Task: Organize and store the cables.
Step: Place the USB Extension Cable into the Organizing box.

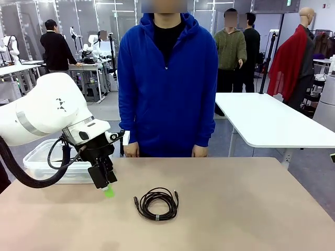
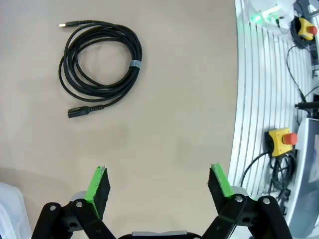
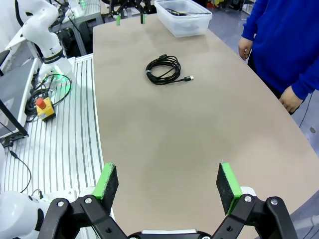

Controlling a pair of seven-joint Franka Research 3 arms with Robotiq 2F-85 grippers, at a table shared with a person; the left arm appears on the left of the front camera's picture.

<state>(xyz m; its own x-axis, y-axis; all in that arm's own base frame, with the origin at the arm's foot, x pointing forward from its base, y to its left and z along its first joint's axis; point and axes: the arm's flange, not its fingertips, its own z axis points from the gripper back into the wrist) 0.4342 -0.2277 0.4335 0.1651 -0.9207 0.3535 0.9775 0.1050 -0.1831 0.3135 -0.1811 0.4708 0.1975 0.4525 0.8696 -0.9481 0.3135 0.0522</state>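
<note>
Hovering low at the left of the front view, the left gripper (image 1: 106, 184) hung over the tan table (image 1: 235, 209), its green pads (image 2: 97, 185) spread wide with nothing between them. Right of it, near the picture's centre, one coiled black cable (image 1: 156, 203) lay flat on the tabletop. A clear plastic bin (image 1: 36, 164) sat behind the arm. Farther back stood a person in a blue hoodie (image 1: 167, 83). The right gripper (image 3: 167, 181) was likewise spread apart, empty.

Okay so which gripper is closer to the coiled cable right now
Left. The left gripper hangs open just beside the cable; the right gripper, also open, sits far off to the right.
</note>
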